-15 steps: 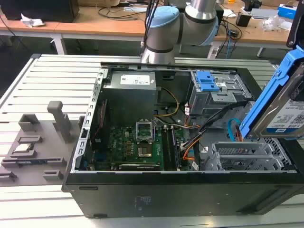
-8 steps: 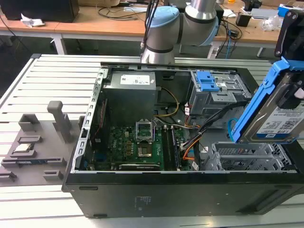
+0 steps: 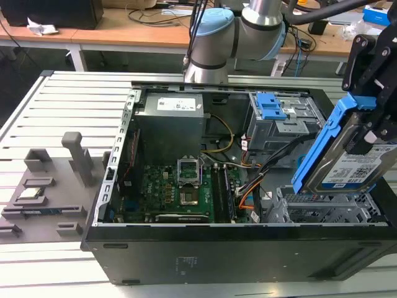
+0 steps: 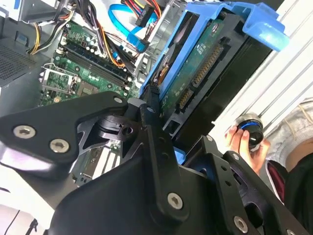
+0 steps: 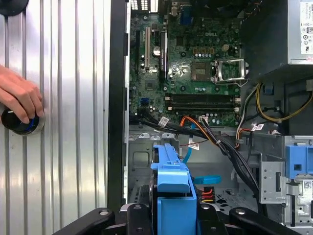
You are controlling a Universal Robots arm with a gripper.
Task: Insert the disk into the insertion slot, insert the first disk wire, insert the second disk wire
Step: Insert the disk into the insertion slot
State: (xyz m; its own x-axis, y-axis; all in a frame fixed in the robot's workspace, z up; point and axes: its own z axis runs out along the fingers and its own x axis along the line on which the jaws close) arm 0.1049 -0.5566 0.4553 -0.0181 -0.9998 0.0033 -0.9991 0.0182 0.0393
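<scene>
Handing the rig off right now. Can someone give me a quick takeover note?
Claw: shut on the silver hard drive in its bright blue plastic caddy, held tilted above the silver perforated sheet-metal drive cage.
Red-orange-black wire bundle and flat light-blue cable sit inside the open black computer case, not on the drive.
Done: drive picked up.
Left: seating the drive, both wires.

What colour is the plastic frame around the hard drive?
Bright blue; the plastic caddy shows best in the exterior view.
</scene>
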